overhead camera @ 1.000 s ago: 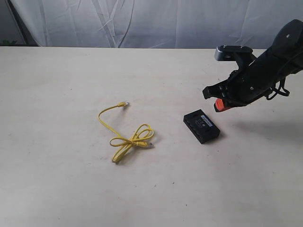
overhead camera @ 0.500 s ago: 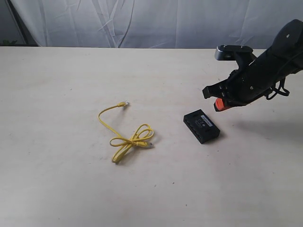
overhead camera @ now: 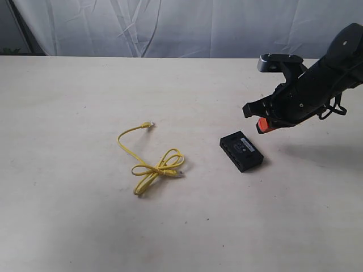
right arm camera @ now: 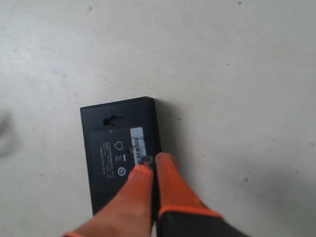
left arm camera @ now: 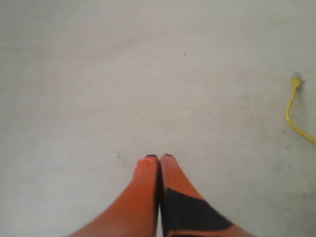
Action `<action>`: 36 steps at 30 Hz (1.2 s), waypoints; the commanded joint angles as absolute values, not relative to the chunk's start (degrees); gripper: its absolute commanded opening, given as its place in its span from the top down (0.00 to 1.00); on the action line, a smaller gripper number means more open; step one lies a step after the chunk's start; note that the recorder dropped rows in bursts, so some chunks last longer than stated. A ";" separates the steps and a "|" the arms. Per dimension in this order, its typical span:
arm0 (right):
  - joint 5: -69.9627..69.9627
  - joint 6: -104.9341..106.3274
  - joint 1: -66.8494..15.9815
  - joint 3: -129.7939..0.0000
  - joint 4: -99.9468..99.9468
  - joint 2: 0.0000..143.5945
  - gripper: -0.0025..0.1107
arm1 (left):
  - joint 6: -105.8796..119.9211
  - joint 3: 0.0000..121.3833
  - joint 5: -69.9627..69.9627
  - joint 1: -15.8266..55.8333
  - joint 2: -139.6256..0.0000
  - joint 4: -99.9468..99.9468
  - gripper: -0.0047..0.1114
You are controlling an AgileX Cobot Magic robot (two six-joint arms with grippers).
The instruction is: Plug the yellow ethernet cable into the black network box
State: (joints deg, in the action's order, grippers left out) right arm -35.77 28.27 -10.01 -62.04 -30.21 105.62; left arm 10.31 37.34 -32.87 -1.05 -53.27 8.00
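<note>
From my station I see a broad, pale beige matte tabletop [overhead camera: 85,226], faintly speckled, filling most of the view. Behind its far edge hangs a white wrinkled cloth backdrop [overhead camera: 170,25]. The light is soft and even, with faint shadows.

Pale beige table [overhead camera: 68,226] – yellow ethernet cable [overhead camera: 148,168] lies left-centre, black network box [overhead camera: 241,151] to its right.

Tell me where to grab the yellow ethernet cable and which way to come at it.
Grip the yellow ethernet cable just behind the plug on its long free end, coming straight down from above. That stretch lies flat on the table as a single strand with nothing crossing it, so it is probably the easiest to pinch.
</note>
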 commanded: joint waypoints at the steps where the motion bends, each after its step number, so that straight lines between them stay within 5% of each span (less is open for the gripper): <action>1: -35.31 28.47 -9.73 -62.07 -30.29 105.53 0.98 | 18.45 44.13 -38.21 -0.98 -62.30 16.08 0.96; 16: -41.28 38.06 -4.03 -62.18 -50.03 105.53 0.98 | 12.49 75.34 -48.34 20.23 -95.09 7.64 0.96; 36: -39.98 38.17 -4.03 -62.18 -50.86 105.53 0.98 | 9.49 101.17 -68.84 27.03 -120.72 2.80 0.96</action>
